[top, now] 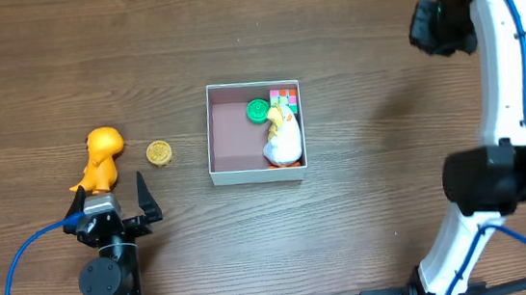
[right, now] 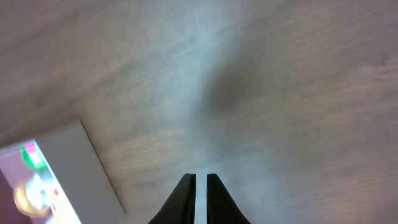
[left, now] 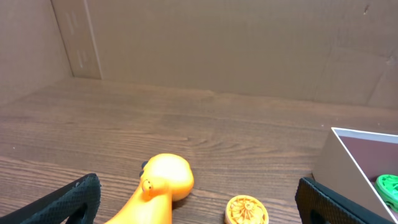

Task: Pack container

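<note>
The left gripper (top: 113, 194) is gaping wide beside the orange toy (top: 102, 155); the right gripper (right: 200, 182) is hovering clenched on nothing. The container (top: 246, 176) is sitting mid-bench (top: 368, 234), holding toys (top: 281, 131) along its right side

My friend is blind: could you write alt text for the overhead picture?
A white-walled container at mid-table holds a white toy, a green disc and a colourful cube. An orange toy and yellow disc lie outside, by the open left gripper.
</note>
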### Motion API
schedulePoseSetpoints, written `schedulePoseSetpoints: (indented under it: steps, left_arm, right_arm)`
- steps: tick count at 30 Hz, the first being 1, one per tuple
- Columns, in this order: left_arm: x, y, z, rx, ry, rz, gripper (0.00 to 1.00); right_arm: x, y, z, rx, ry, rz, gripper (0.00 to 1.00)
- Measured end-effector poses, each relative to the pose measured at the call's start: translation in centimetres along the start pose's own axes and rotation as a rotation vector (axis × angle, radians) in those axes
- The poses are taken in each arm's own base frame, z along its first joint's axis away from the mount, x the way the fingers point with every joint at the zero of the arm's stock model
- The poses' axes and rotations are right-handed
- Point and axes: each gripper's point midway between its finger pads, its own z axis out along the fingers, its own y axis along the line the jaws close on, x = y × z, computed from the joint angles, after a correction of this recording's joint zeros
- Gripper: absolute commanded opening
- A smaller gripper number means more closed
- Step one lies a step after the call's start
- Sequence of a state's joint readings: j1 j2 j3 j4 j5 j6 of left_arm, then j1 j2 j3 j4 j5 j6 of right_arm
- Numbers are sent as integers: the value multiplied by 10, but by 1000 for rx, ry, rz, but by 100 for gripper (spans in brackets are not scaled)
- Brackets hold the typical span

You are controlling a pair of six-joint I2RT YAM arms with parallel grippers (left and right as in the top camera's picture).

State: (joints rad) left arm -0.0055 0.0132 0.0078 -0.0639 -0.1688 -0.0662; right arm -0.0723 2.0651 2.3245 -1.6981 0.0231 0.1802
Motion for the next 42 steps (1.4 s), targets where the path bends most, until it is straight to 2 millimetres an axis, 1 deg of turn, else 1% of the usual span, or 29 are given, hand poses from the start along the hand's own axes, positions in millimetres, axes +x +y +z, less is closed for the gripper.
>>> schedulePoseSetpoints:
  steps: [3,4,6,8,11,12,14,15,17,19,20,21,27,30,33,38,42]
  left_arm:
    - [0,0,0,0,0,0,100]
    - [0,0,0,0,0,0,100]
    - [0,0,0,0,0,0,100]
    - [0,0,0,0,0,0,100]
    - [0,0,0,0,0,0,100]
    - [0,0,0,0,0,0,100]
    - [0,0,0,0,0,0,100]
    - [0,0,0,0,0,0,100]
    - [0,0,0,0,0,0,100]
    - [0,0,0,0,0,0,100]
    - [0,0,0,0,0,0,100]
    - [0,0,0,0,0,0,100]
    - [0,0,0,0,0,0,100]
    - [0,0,0,0,0,0,100]
    - [0,0,0,0,0,0,100]
    - [0,0,0,0,0,0,100]
    - [0,0,0,0,0,0,100]
  right_arm:
    - [14,-3,2,8,34,-36,9]
    - [19,-5,6,12,54,-46,9]
    - [31,-8,22,26,120,-70,8]
    - [40,-10,34,36,170,-81,5]
    - [49,-12,42,44,213,-90,6]
    - [50,-13,43,45,218,-91,10]
    - [50,-13,43,45,218,-97,21]
    - [50,-12,43,44,218,-93,30]
    - [50,-13,43,44,219,-99,55]
    - [51,-13,43,44,219,-97,75]
    - [50,-13,43,43,219,-99,90]
    - [50,-12,43,45,218,-94,100]
    - [50,-13,43,44,218,-102,100]
    - [46,-13,44,45,202,-103,100]
    - [35,-15,46,66,155,-105,100]
    - [4,-15,48,88,24,-103,100]
    - [-3,-22,48,133,-7,-103,100]
